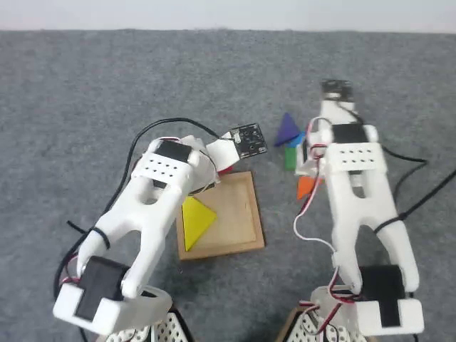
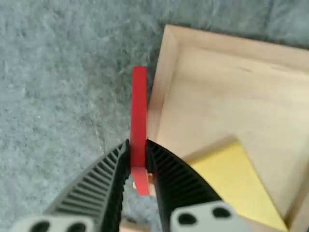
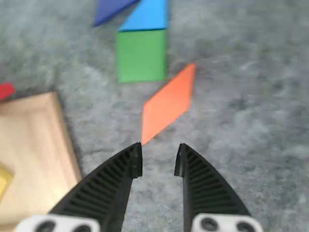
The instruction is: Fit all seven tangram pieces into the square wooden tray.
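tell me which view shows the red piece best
The left wrist view: the red piece stands edge-on, clamped in the left gripper beside the tray. The right wrist view catches a sliver; the high view mostly hides it.

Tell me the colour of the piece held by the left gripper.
The piece is red, clearest in the left wrist view.

My left arm (image 1: 135,228) and right arm (image 1: 367,206) are white moulded shells with black motor blocks (image 1: 100,281) far back from the hand. Behind each wrist sits a plate (image 1: 162,167) dotted with small holes. Black, red and white cables (image 1: 296,226) loop alongside. My fingers (image 2: 91,188) are black and ribbed (fine sawtooth), set in grey bases (image 2: 203,215) with screw holes.
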You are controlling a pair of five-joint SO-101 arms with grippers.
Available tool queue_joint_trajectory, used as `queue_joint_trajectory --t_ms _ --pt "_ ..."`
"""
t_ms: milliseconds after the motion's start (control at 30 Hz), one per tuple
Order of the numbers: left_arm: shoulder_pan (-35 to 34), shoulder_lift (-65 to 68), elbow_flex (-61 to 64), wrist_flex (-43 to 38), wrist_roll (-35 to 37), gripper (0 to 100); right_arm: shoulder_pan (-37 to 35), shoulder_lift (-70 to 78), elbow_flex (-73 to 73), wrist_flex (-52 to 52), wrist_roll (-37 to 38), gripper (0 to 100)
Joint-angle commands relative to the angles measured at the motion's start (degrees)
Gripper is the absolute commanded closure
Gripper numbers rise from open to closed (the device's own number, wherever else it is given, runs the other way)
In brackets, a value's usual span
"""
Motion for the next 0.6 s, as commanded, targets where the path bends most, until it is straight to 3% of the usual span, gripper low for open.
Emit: queue_joint_trajectory --t_ms 0,267,433,567 --pt "2.1 -0.8 -1.3 0.1 2.5 99 1.5 -3.6 -3.2 -0.6 -1.1 87.9" --pt "3.7 -8.9 1.9 0.4 5.3 99 1.5 -3.6 -3.2 -0.7 -1.2 87.9" --pt "5.5 -10.8 9.1 -6.3 4.5 99 1.5 -3.6 -3.2 -0.7 -1.2 87.9" --pt "7.6 -10.4 9.6 -6.8 3.8 99 1.6 -3.6 -3.2 -0.7 -1.2 87.9"
